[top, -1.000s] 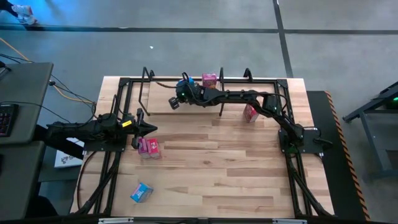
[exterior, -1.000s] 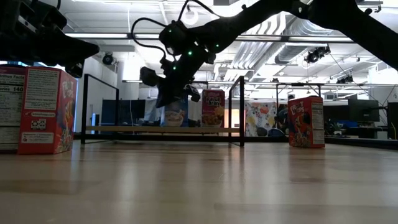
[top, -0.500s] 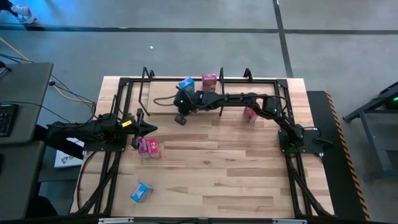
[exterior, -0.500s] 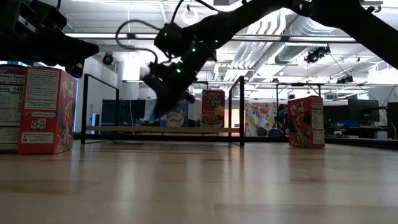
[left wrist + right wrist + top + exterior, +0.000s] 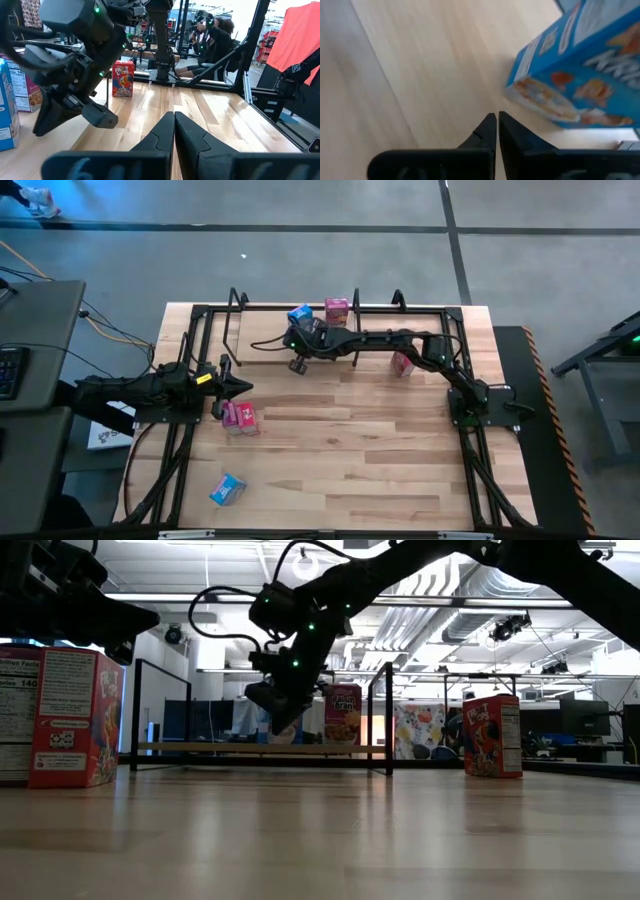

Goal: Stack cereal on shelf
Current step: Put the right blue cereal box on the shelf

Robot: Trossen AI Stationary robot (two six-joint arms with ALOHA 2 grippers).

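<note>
My right end effector hangs just in front of the shelf, its fingers pressed together with nothing between them; the right wrist view shows bare board under the closed tips. The blue cereal box stands upright on the shelf, apart from my fingers, beside the pink cereal box, so the two form a row along the back rail. I judge that placement finished, with my arm clear of the box so as not to tip it. My left end effector waits with its fingers shut and empty, next to the pink box standing on the surface, probably the next pick. Another blue box lies near the front edge, and a pink box stands beneath my right arm.
</note>
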